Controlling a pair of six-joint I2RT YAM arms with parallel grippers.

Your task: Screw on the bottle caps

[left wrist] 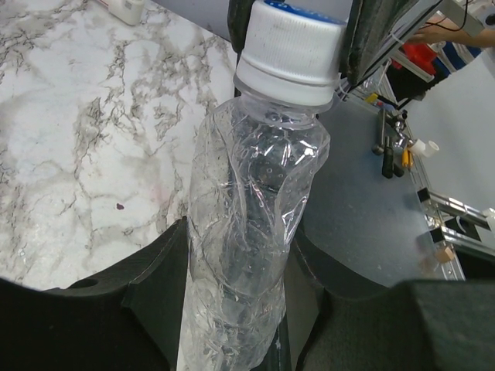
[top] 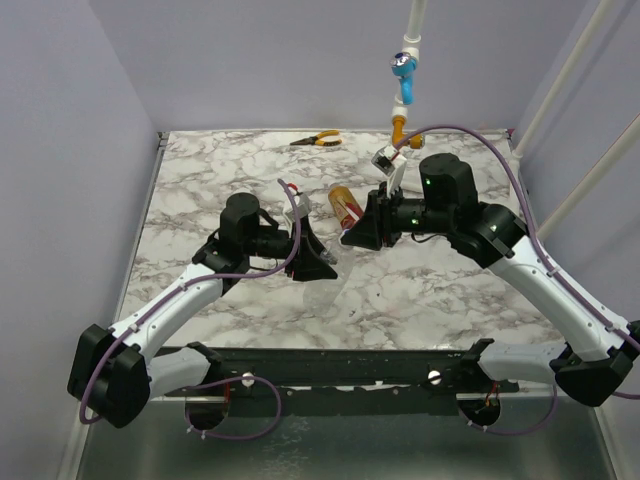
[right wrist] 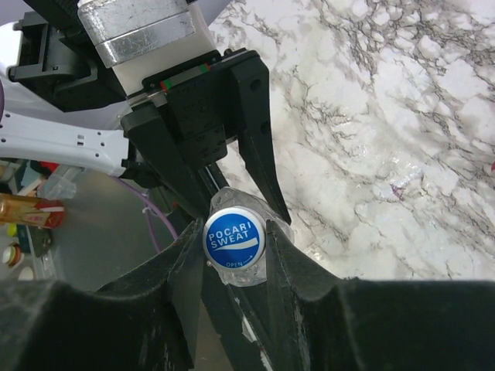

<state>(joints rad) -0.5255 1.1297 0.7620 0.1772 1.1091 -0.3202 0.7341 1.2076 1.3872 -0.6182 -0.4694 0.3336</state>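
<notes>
Blue cap (right wrist: 234, 239) (on clear bottle (left wrist: 247, 232)) pinched between right fingers (right wrist: 303, 280).

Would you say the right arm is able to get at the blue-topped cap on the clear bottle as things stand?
Probably yes: the right pincer straddles the cap, a finger at each side, with nothing between. The left pincer holds the clear bottle beneath it.

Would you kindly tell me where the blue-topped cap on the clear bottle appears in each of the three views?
Top external: too small to make out, between the left gripper and the right gripper, mid-table.
Left wrist: the blue-topped cap at top centre, on the clear bottle.
Right wrist: low centre, its blue face toward the camera.
Shared landmark: the marble tabletop.
</notes>
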